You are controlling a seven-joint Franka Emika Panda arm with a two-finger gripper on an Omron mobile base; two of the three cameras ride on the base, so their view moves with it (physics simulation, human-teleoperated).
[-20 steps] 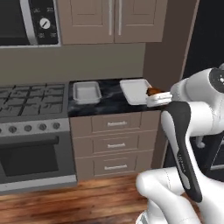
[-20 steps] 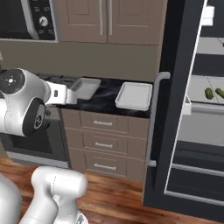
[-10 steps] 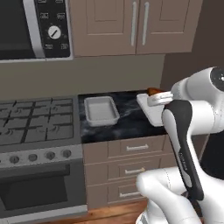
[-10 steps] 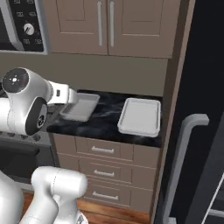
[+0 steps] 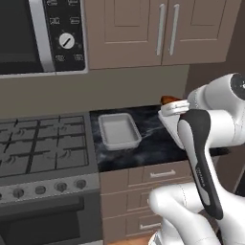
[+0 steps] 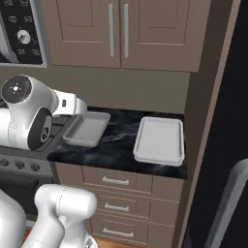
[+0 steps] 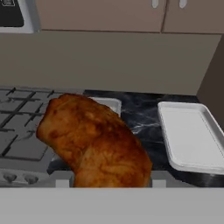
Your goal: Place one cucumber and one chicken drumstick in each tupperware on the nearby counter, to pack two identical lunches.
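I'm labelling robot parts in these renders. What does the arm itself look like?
The arm is glossy white with rounded, bulbous links and dark grey to black joint sections. One link carries a long black strip with small white lettering. A dark round cap with small white markings marks one joint. No loose cables show.

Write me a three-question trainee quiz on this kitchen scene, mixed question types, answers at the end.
1. True or false: both tupperware containers on the counter are empty.
2. What does the claw hold? A) cucumber B) chicken drumstick C) nothing
3. Which appliance stands left of the counter?

Key: 1. True. 2. B. 3. The gas stove.
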